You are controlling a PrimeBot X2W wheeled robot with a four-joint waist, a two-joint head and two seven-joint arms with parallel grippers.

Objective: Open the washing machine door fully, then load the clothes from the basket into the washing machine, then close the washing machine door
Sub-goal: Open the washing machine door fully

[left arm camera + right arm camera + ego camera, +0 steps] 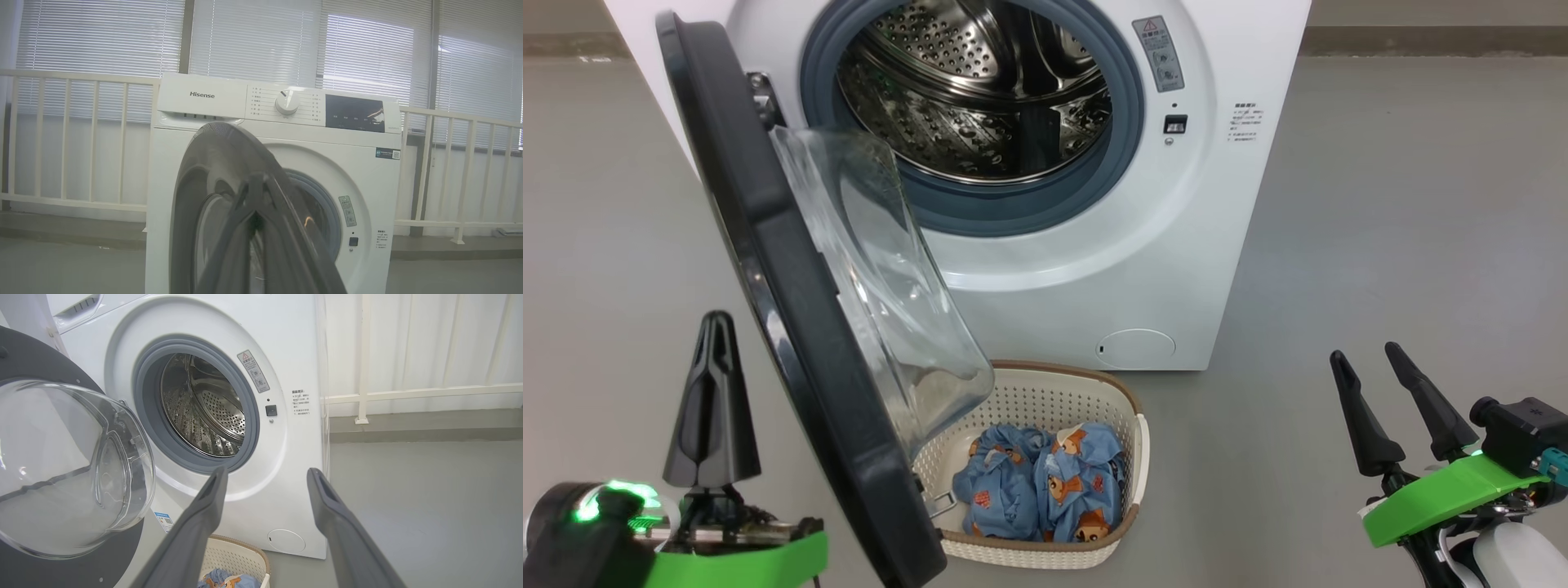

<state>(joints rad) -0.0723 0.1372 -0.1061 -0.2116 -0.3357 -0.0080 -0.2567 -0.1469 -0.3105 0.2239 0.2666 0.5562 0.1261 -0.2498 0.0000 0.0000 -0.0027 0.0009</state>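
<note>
Washing machine door [768, 269] is swung open. In the head view you see it nearly edge-on, the black rim running from upper left down to bottom centre, with the clear glass bowl [882, 286] bulging to the right toward the washing machine [1241, 204]. The steel drum [980, 90] is exposed at top centre inside the grey gasket [1029, 204], and I see nothing in the part of it that shows. The basket [1045, 392] sits on the floor [1380, 245] at lower centre, just in front of the machine below the round service flap [1135, 347]. The door's lower edge covers its left side in the frame. The clothes [1045, 482] are bunched in the basket, blue bear print, two lumps side by side. Your left gripper [715, 322] is at lower left, jaws pressed together with nothing between them. It points up the frame, left of the door's outer face, with a visible gap to the rim. In the left wrist view, the left gripper [256, 183] lines up over the door [196, 171], with the control dial [287, 102] and a white railing [81, 77] behind. Your right gripper [1366, 353] is at lower right, jaws spread and empty, well apart from the basket. In the right wrist view, the right gripper [266, 471] frames the machine's lower front, with the basket [233, 551] and clothes [220, 580] at the bottom edge and the door [24, 355] at left.
</note>
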